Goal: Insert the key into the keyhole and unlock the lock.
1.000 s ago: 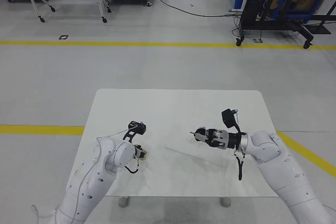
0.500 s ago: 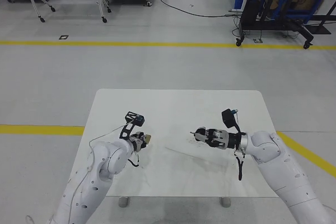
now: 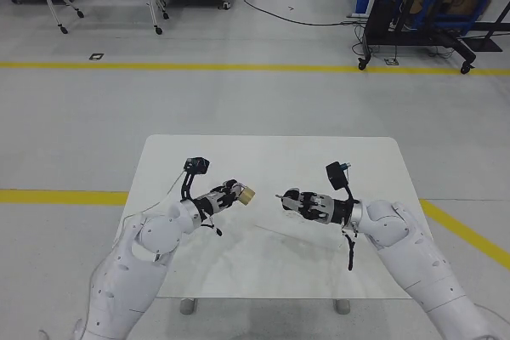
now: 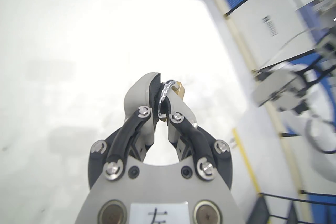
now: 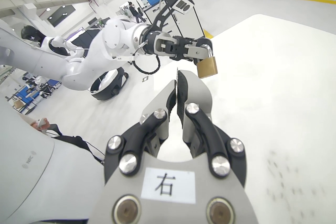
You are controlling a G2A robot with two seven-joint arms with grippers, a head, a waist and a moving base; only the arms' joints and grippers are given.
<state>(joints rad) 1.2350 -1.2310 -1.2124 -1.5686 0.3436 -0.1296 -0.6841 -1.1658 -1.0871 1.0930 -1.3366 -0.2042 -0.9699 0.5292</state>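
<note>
So the lock [image 3: 247, 195] is a small brass padlock with a shiny silver shackle, body squarish and plain. It's up in the air over the table [image 3: 323, 153], a bit left of the middle, not touching the top. The left gripper [image 3: 235, 189] has it by the shackle: jaws nearly closed, pads clamped on the silver loop, and the brass body sticks out past the fingertips toward the right. From the left wrist you mostly see the shackle [image 4: 164, 93] squeezed between the black pads, with a bit of brass peeking out behind. The right gripper [image 3: 289, 200] sits just right of the lock, pointing at it, with a small gap between them. Its jaws are pinched fully together, pads [image 5: 181, 93] touching, and a thin sliver pokes out of the tips, the key [image 5: 177, 72] seen edge-on as far as I can tell. The lock [image 5: 207, 66] hangs just beyond that tip, apart from it.
</note>
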